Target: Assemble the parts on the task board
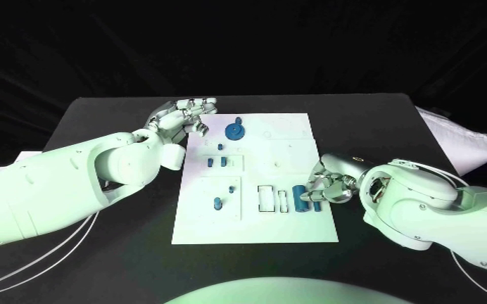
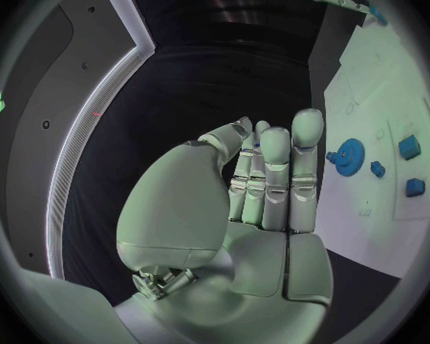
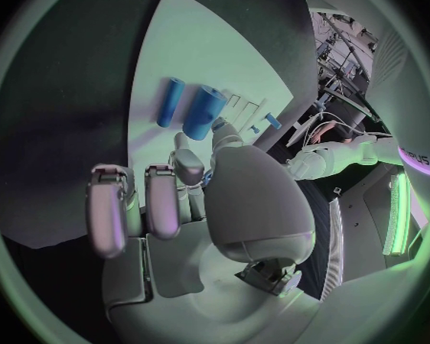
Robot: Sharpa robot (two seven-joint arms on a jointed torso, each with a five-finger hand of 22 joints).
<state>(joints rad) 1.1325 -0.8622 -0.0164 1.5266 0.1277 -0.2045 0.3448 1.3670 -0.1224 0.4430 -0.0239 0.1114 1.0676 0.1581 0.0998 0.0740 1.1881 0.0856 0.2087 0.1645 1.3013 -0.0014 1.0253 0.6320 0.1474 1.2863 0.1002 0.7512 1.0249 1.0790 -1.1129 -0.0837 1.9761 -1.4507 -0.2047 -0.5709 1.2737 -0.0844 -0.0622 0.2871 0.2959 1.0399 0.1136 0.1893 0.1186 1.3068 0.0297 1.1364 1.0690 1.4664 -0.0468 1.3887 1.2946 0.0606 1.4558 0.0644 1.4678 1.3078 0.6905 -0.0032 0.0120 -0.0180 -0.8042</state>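
Several blue parts [image 1: 234, 131] I log on the white task board [image 1: 284, 226], mid black worktop [image 1: 101, 114]. Left hand [image 1: 183, 117] fingers together, holding nothing; right hand [image 1: 330, 184] fingers curled beside two blue cylinders [image 1: 302, 197], grip unclear.

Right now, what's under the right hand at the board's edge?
Two blue cylinders lie on the board just off the right hand, a thick one and a thin one. Whatever sits beneath its fingers is covered.

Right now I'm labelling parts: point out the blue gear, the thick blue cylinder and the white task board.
blue gear [image 1: 236, 131], head view, toothed disc.
thick blue cylinder [image 3: 203, 112], right wrist view, side wall.
white task board [image 1: 294, 230], head view, bare near corner.
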